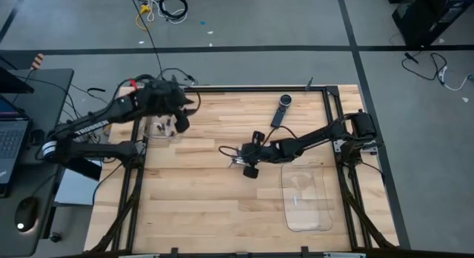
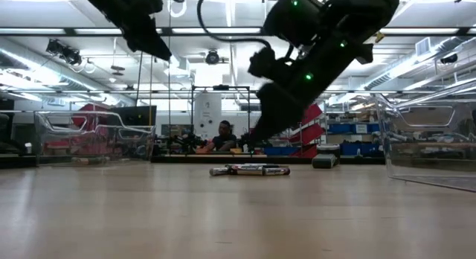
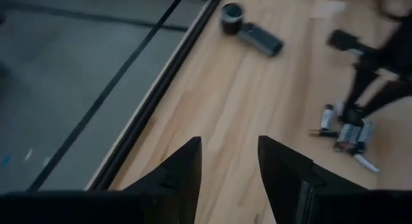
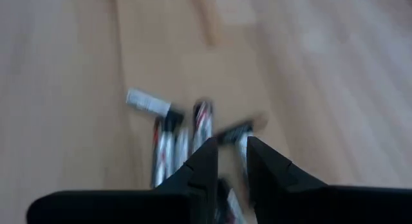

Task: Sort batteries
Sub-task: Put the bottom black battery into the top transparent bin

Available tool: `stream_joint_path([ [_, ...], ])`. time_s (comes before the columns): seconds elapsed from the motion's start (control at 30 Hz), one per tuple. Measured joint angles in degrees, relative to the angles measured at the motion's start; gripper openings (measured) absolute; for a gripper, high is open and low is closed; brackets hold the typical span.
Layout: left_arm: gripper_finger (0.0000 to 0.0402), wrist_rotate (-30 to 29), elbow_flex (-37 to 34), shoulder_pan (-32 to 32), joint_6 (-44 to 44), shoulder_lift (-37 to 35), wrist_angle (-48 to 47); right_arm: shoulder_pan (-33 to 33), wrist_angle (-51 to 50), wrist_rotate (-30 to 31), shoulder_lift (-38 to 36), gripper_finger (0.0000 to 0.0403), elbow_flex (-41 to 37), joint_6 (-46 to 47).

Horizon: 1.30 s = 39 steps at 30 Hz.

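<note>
On the pale wooden bench [image 1: 207,206] a small heap of silvery-grey cylindrical batteries with dark and red markings [image 4: 177,140] lies near the middle, most of them side by side and touching, one lying a little apart from the rest. The right gripper [image 1: 238,160] is down at this heap; seen past its own dark fingers [image 4: 205,161], the jaws stand a narrow gap apart right over the batteries, and I cannot tell whether any battery sits between them. From bench height the heap [image 2: 249,170] shows as a low row lying flat on the wood.

The left gripper [image 1: 180,121] hangs raised above the bench's far left part, over a clear plastic bin [image 1: 164,128], its jaws apart with nothing between them [image 3: 228,179].

A long black remote-like device with a round end [image 1: 281,110] lies at the far edge, well apart from the heap. A second clear plastic tray [image 1: 307,199] sits near the right side of the bench.
</note>
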Motion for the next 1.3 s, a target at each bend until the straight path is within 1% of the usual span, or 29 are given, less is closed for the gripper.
stream_joint_path([
  [0.2, 0.0152, -0.06, -6.12, -5.58, 1.49, -1.02, 7.12, 0.46, -7.92, -4.42, 0.00, 0.0069, -0.02, 1.42],
  [0.4, 0.0152, -0.69, -10.91, -9.42, 1.03, -1.02, 13.36, 1.16, -9.52, -4.69, 0.00, 0.0069, 0.00, 1.52],
  [0.6, 0.0152, -0.86, -14.80, -11.83, 0.90, -1.02, 18.42, 1.15, -11.85, -5.58, 0.00, 0.0069, -0.02, 2.10],
  [0.77, 0.0152, -0.84, -17.48, -13.11, -0.13, -1.00, 22.82, 0.93, -11.72, -5.63, 0.00, 0.0068, -0.02, 1.87],
  [0.9, 0.0152, -0.83, -19.14, -14.15, -0.82, -0.97, 26.30, 0.39, -11.98, -5.71, 0.00, 0.0052, 0.00, 1.91],
  [1.1, 0.0152, -0.81, -21.79, -16.15, -0.94, -0.93, 31.96, -0.01, -12.01, -6.53, -0.15, 0.0009, 0.13, 1.90],
  [1.3, 0.0152, -0.63, -24.71, -17.64, -2.36, -0.86, 37.40, 0.01, -12.05, -6.60, -0.15, 0.0001, 0.13, 2.09],
])
